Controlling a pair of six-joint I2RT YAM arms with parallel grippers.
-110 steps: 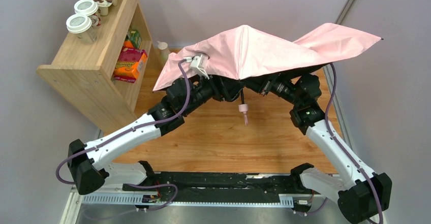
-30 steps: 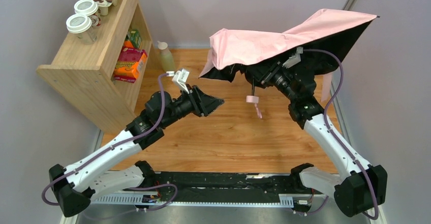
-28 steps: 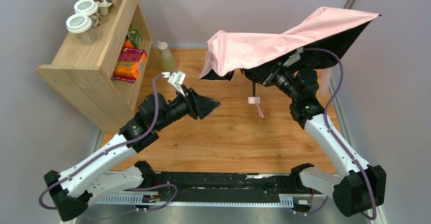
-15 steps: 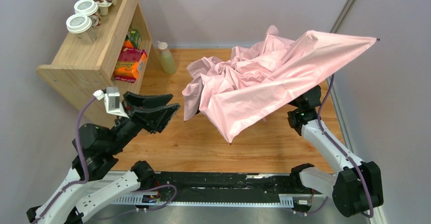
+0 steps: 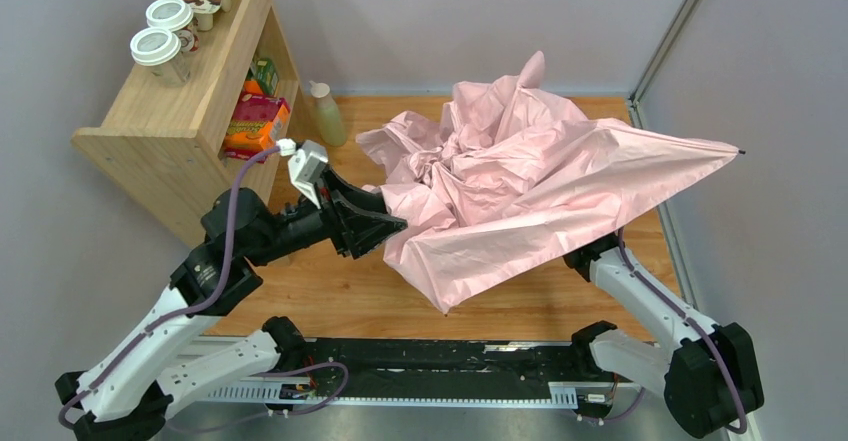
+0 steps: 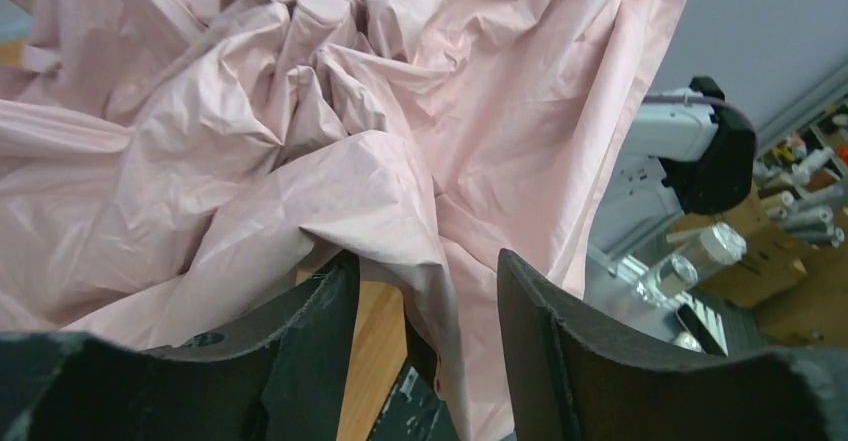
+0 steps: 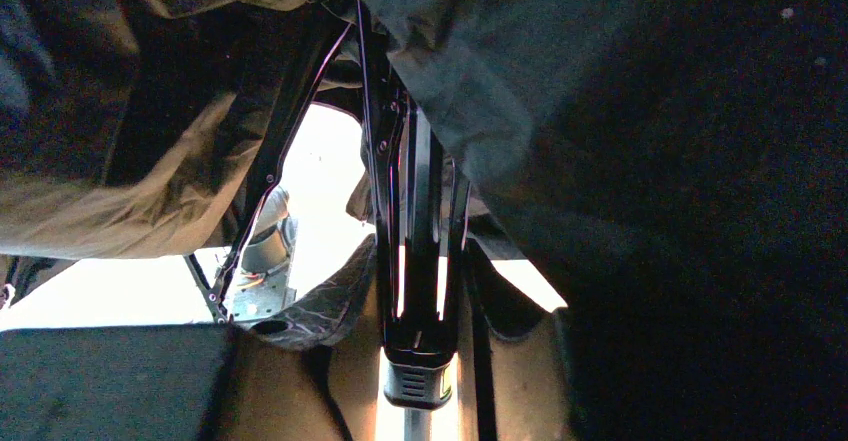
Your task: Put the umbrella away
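From above, the umbrella (image 5: 520,191) sprawls over the wooden table's (image 5: 330,301) right half, its pale pink canopy crumpled, and the left gripper (image 5: 388,227) stands spread at its left hem. Left wrist: creased matte fabric droops between black fingers (image 6: 310,311). Right wrist: glossy black ribs (image 7: 410,211) in shadow; I cannot tell whether the right gripper (image 7: 415,391) pinches anything.

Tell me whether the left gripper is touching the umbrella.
Cannot tell. In the left wrist view the umbrella sags between the open jaws of the left gripper, but neither contact nor a gap shows plainly.

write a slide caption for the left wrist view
Open left hand at the collapsed pink umbrella, a fold of canopy hanging between its fingers.
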